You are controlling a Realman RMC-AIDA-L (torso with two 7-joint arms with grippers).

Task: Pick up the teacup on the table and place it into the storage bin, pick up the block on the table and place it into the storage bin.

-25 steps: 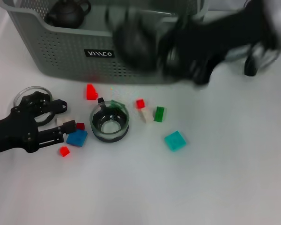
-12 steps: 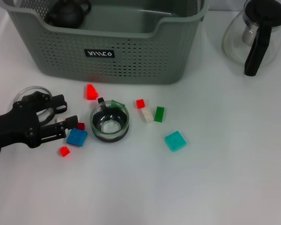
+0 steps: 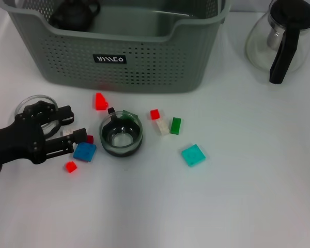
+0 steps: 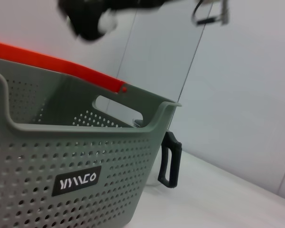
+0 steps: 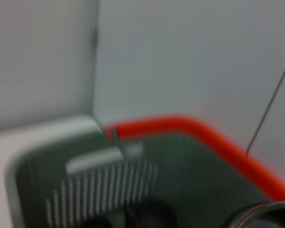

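The grey-green storage bin (image 3: 144, 67) stands at the back of the table and also fills the left wrist view (image 4: 76, 156). A dark teapot-like pot (image 3: 72, 13) lies inside it. Two round glass vessels could be the teacup: a green-tinted one (image 3: 121, 135) at the centre and a clear one (image 3: 33, 103) partly under my left arm. Loose blocks lie around, among them blue (image 3: 84, 151), teal (image 3: 193, 154) and green (image 3: 175, 125). My left gripper (image 3: 68, 128) is held above the table, open, with a small white block (image 3: 67, 133) below its fingers. A dark blurred part of my right arm (image 4: 90, 19) hangs above the bin.
A glass carafe with a black handle (image 3: 281, 39) stands at the back right. Small red blocks (image 3: 100, 101) (image 3: 154, 114) (image 3: 71, 166) and a white one (image 3: 162, 127) are scattered before the bin. The bin's orange-edged far wall (image 5: 204, 137) shows in the right wrist view.
My right arm, blurred over the bin's front a second ago, has moved out of the head view. The left gripper has barely shifted.
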